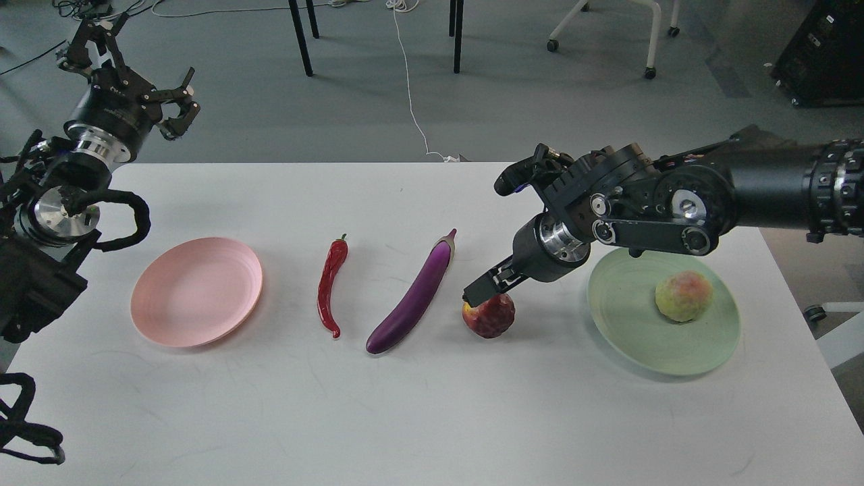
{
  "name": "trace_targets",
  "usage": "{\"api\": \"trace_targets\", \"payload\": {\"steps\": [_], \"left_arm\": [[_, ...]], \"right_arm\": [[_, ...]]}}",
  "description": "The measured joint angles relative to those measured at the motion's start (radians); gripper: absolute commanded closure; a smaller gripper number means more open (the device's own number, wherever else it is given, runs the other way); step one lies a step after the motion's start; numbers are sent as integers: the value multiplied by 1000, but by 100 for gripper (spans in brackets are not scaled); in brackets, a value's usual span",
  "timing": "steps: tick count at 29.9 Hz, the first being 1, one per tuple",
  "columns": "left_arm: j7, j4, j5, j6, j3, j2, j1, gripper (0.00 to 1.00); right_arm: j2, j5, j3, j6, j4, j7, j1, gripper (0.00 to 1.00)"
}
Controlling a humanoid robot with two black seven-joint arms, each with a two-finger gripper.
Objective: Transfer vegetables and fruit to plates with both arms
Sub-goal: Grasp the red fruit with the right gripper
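The dark red pomegranate (493, 318) lies on the white table right of centre. My right gripper (483, 290) reaches in from the right and its tip sits at the pomegranate's top; its fingers overlap in this view, so I cannot tell them apart. The yellow-green fruit (683, 295) rests on the mint green plate (628, 337). The purple eggplant (412, 297) and the red chili pepper (331, 283) lie at the table's middle. The pink plate (196, 290) is empty at the left. My left gripper (135, 67) is open and raised beyond the table's back left corner.
The table's back edge (405, 163) runs behind the objects. Chair and table legs (300, 37) and a white cable (408, 81) are on the floor beyond it. A white caster chair (837, 324) stands off the right edge.
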State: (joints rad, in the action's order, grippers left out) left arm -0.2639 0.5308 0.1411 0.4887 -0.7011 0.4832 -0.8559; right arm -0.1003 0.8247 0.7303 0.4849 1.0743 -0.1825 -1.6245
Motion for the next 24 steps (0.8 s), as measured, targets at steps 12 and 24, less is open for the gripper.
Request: {"api": "trace_targets", "payload": {"steps": [12, 24], "left_arm": [[0, 1, 0, 0, -1, 1, 25, 2], [-2, 0, 2, 0, -3, 10, 32, 2]], "right_arm": [[96, 1, 51, -14, -74, 3, 17, 5], [100, 2, 98, -19, -94, 4, 53, 42]]}}
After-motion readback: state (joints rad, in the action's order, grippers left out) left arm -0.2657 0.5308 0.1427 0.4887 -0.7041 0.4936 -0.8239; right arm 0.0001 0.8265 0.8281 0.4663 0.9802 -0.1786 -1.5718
